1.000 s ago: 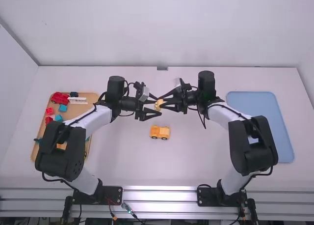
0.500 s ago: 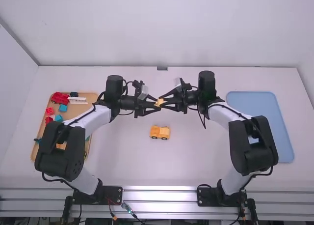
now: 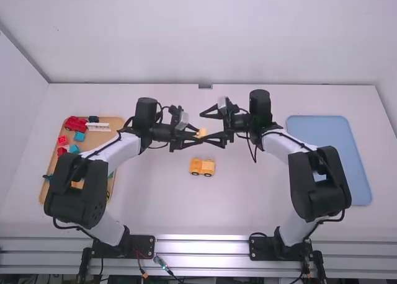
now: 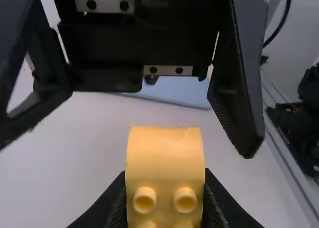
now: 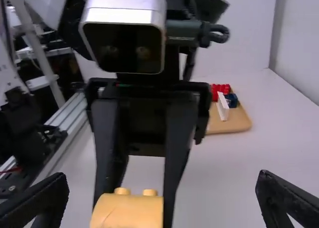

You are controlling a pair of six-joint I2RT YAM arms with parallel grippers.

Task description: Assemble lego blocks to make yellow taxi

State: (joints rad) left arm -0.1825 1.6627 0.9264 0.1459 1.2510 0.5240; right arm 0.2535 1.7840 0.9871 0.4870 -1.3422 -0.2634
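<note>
Right gripper (image 3: 202, 126) opened wide; left gripper (image 3: 198, 134) pinches block (image 3: 202, 133).

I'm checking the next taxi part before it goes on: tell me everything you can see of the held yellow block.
The block is a light orange-yellow, plastic-looking piece with a smooth, curved face and round studs. It is held above the table, clamped between the fingers of the left hand, its studs facing back toward that hand. The right hand is open, its fingers clear of it.

The curved, studded yellow block (image 4: 165, 156) is held aloft; the yellow car body (image 3: 202, 166) stands wheels-down on the desk (image 3: 161, 200).
</note>
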